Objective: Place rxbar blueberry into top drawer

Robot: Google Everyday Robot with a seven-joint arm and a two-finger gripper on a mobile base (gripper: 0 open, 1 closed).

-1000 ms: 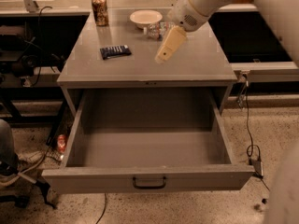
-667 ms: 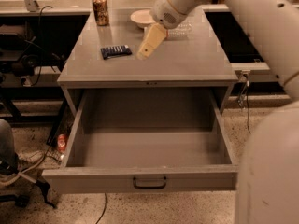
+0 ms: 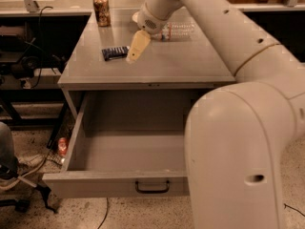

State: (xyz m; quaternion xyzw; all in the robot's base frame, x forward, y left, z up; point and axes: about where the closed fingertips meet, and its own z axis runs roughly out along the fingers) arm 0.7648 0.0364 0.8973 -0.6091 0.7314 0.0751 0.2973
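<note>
The rxbar blueberry (image 3: 115, 53), a flat dark bar, lies on the grey cabinet top (image 3: 181, 66) toward its left side. My gripper (image 3: 133, 54), with cream-coloured fingers pointing down and left, hangs just right of the bar, at its right end. The top drawer (image 3: 114, 185) is pulled fully open below, its inside bare, with a black bar handle (image 3: 152, 189) on its front. My white arm fills the right side of the view and hides the drawer's right part.
A brown drink can (image 3: 101, 10) stands at the back left of the cabinet top. A clear plastic bottle (image 3: 180, 30) lies behind my arm. A white bowl is mostly hidden by the wrist. A red can (image 3: 63, 146) lies on the floor at left, among cables.
My gripper has moved left across the cabinet top, from the right of centre to right beside the bar. The bar and the drawer have not moved.
</note>
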